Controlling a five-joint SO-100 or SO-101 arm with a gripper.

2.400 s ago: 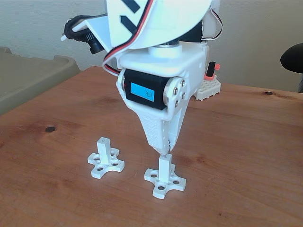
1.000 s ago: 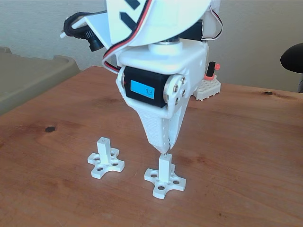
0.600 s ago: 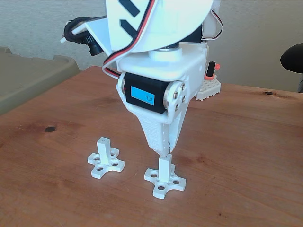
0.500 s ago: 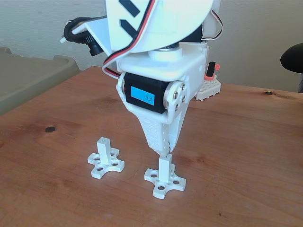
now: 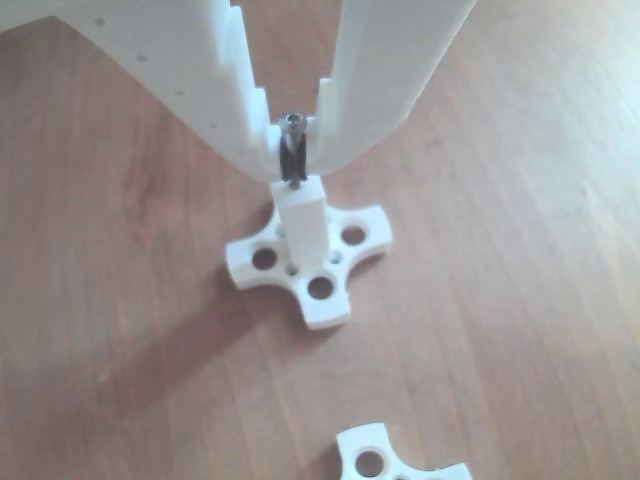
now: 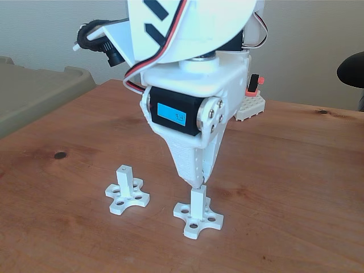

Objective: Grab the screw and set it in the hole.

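Fingers (image 5: 240, 110) pinch the screw (image 5: 292, 152) upright in the other view, tip meeting the hole (image 5: 298, 187) atop the post; depth unclear. Fixed view: gripper (image 6: 198, 185) right over that post (image 6: 197, 203). Grab done; seating and release probably remain.

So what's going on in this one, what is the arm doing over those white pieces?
The arm's white two-finger gripper is shut on a thin silvery metal screw, holding it upright right above the white square post of a cross-shaped base on the brown wooden table. The screw's lower end sits at the post's top face; whether it has entered the hole cannot be told. A second white post on a cross-shaped base stands to the left in the fixed view.
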